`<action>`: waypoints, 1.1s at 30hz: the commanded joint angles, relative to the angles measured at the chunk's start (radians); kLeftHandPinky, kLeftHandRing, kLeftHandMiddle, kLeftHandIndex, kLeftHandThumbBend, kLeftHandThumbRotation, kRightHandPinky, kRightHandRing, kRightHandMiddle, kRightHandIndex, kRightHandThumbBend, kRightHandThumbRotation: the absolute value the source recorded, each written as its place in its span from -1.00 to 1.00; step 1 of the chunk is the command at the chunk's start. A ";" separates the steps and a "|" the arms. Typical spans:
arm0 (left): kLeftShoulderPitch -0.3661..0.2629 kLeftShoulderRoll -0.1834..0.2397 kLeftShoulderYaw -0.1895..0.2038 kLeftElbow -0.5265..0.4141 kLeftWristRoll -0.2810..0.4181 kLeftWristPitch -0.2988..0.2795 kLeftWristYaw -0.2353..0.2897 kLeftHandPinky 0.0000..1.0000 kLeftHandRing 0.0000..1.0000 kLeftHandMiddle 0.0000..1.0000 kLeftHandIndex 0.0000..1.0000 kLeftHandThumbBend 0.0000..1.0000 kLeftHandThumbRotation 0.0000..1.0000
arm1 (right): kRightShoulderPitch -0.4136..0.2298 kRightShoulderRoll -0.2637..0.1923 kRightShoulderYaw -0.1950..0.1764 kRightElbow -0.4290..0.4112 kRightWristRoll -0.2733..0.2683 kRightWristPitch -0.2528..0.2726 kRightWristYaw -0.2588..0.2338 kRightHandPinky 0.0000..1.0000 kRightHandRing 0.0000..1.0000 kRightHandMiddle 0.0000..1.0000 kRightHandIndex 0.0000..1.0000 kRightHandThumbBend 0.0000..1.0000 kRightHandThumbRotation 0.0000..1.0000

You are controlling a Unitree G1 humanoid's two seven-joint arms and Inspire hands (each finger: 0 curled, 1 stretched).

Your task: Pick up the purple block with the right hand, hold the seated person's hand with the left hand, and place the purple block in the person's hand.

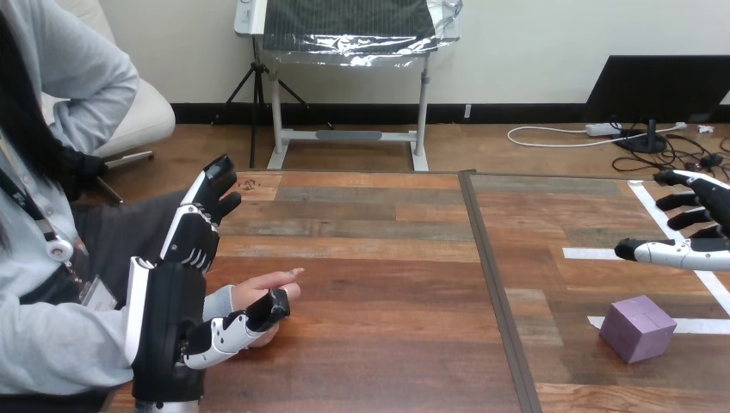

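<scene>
Resting on the surface (387, 344) at the view's right, the purple block (637, 328) sits just below the empty, spread-fingered right robot hand (697, 232). Likely light, stiff and smooth, it suits a pinch across opposite flat faces. The left robot hand (194, 237), fingers straight, has its thumb crossing the person's hand (258, 290).
</scene>
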 commanded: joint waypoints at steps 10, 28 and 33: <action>-0.066 -0.003 0.001 0.002 -0.004 -0.007 -0.004 0.74 0.83 0.84 0.78 1.00 0.24 | -0.043 0.010 -0.026 0.004 0.045 -0.122 -0.019 0.48 0.67 0.76 0.82 1.00 -0.12; -0.063 0.002 0.004 0.000 -0.012 -0.010 -0.012 0.75 0.84 0.85 0.78 1.00 0.22 | -0.091 0.033 -0.006 0.115 0.076 -0.257 -0.012 0.98 1.00 1.00 1.00 1.00 0.10; -0.061 0.003 0.000 -0.004 -0.022 -0.008 -0.016 0.75 0.84 0.85 0.78 1.00 0.21 | -0.111 0.032 0.009 0.153 0.052 -0.274 -0.028 0.99 1.00 1.00 1.00 1.00 0.15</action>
